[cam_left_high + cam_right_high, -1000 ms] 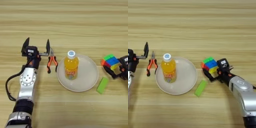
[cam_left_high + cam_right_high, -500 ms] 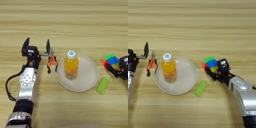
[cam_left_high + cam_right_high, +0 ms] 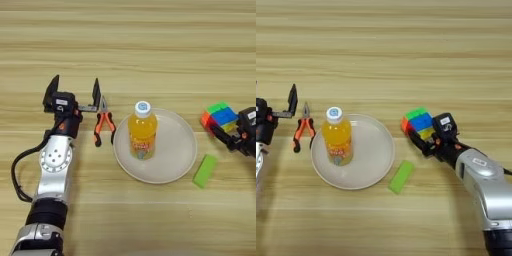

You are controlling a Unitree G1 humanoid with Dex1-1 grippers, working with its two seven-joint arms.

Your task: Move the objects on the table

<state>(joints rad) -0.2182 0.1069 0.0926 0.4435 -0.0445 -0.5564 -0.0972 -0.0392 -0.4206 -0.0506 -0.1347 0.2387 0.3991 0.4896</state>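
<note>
While the right gripper (image 3: pixel 418 131) clasped the puzzle cube (image 3: pixel 418 122) right of the plate (image 3: pixel 376 160), the juice bottle (image 3: pixel 338 136) stood on it; the left gripper (image 3: pixel 73 93) gaped beside the pliers (image 3: pixel 103 122).

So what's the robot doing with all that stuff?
The right gripper is closed on the colourful puzzle cube, on the table to the right of the white plate. The orange-juice bottle is on the plate, and a flat green block lies on the table between the plate and the right arm. The left gripper is open and empty, just left of the orange-handled pliers.
</note>
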